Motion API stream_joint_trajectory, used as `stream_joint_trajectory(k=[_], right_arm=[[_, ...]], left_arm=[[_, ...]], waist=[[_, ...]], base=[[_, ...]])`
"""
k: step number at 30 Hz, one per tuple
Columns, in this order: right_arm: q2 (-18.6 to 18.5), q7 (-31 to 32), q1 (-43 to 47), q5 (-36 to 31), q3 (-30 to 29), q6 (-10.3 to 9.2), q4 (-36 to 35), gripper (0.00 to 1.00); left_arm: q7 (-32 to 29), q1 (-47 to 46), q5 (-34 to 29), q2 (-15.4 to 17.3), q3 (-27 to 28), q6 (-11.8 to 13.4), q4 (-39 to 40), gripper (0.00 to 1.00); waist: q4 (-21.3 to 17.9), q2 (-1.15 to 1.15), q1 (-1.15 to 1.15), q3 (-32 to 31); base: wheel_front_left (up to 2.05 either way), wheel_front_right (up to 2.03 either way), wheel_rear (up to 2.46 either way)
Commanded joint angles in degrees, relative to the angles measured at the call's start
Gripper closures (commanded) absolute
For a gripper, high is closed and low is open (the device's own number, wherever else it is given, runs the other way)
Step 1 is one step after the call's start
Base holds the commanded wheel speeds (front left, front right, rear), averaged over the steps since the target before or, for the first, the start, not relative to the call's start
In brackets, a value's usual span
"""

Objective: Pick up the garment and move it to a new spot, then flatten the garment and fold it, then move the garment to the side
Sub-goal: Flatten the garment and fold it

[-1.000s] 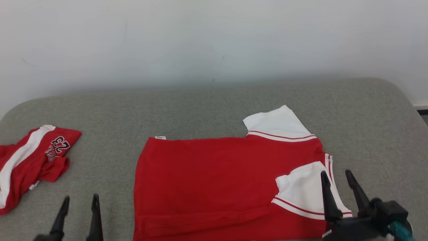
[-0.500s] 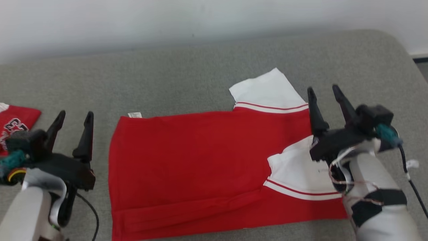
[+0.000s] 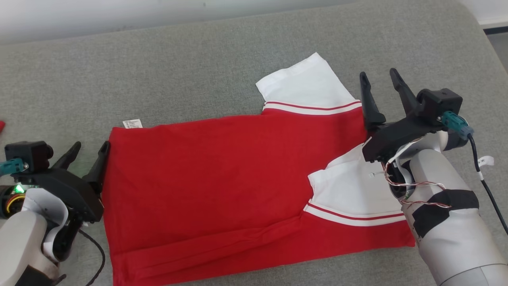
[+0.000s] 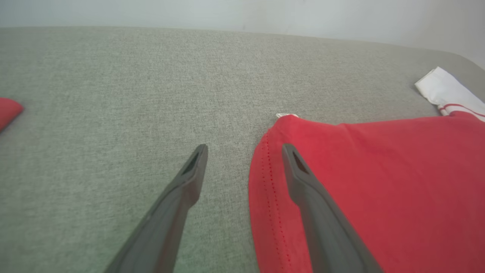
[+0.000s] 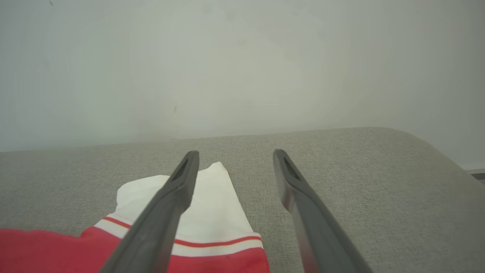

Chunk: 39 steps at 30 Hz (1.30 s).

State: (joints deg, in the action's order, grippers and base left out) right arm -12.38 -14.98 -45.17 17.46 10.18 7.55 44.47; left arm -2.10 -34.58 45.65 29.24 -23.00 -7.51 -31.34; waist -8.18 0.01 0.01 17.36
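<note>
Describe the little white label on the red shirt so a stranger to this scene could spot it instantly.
On the grey padded surface lies a red shirt with white sleeves. Follow its far edge toward the left end effector, to the corner, where a small white label sticks out. Unlike the sleeves, it is tiny, rectangular and has no red stripe.

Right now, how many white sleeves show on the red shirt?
2. The far sleeve lies flat on the grey surface; the near sleeve is folded onto the red shirt.
</note>
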Motion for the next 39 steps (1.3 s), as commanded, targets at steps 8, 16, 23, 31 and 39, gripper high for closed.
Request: stream_joint_trajectory(k=[8,16,23,31,39], right_arm=[[1.1,-0.2,-2.2,-0.1,1.1,-0.14,0.0,0.00],[1.5,-0.2,-3.6,-0.4,1.7,-0.14,0.5,0.00],[0.8,-0.2,-3.7,-0.6,1.8,-0.14,0.7,0.00],[0.2,-0.2,-2.4,-1.1,1.1,-0.14,0.5,0.00],[0.7,-0.2,-1.9,-1.2,1.0,-0.14,0.5,0.00]], left_arm=[[0.2,-5.0,2.5,1.0,-4.4,0.1,-4.1,0.00],[-1.1,-7.8,4.7,1.1,-8.8,0.1,-8.1,0.00],[0.1,-8.2,8.2,1.5,-10.6,0.1,-7.8,0.00],[4.2,-9.1,9.6,3.0,-11.2,0.1,-4.9,0.00],[3.1,-8.8,11.1,3.1,-13.1,0.1,-1.1,0.00]], waist=[[-1.3,-0.01,-0.01,1.8],[-2.3,-0.01,-0.01,2.5],[-2.1,-0.01,-0.01,2.4],[-0.5,-0.01,-0.01,1.7],[-0.1,-0.01,-0.01,1.5]], base=[[0.00,0.00,0.00],[0.00,0.00,0.00],[0.00,0.00,0.00],[0.00,0.00,0.00],[0.00,0.00,0.00]])
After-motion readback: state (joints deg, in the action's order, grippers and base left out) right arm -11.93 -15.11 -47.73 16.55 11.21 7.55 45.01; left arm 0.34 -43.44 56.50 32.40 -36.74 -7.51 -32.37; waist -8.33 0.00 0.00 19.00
